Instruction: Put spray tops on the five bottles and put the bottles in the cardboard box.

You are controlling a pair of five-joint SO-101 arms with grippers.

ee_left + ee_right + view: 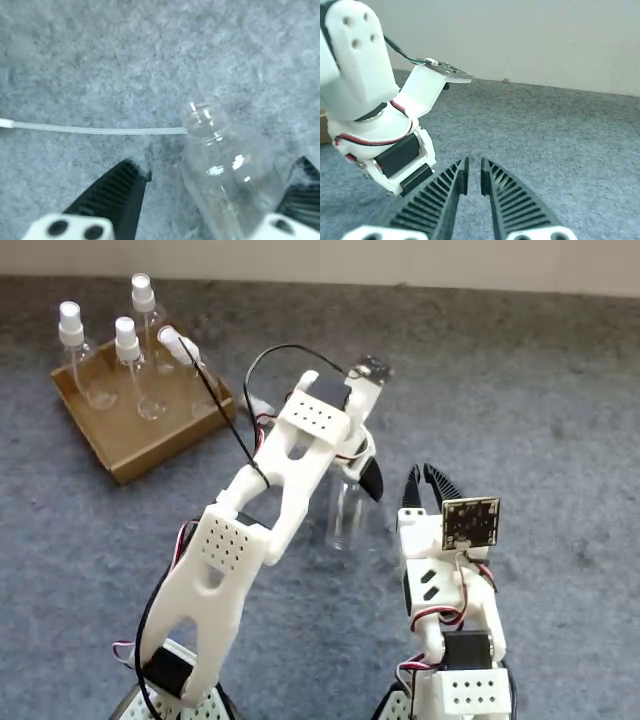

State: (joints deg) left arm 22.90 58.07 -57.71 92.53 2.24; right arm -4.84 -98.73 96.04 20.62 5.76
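A clear bottle with no top lies on its side on the grey carpet. My left gripper is open around it, one black finger standing clear of its side. In the high view the same bottle sits under the left gripper. A loose spray top lies on the carpet, and its thin white tube ends at the bottle's neck. The cardboard box at the back left holds several capped bottles, one leaning. My right gripper is shut on nothing.
The right arm stands at the front right, its gripper pointing away, close beside the bottle. The left arm stretches across the middle. Open carpet lies to the right and far side.
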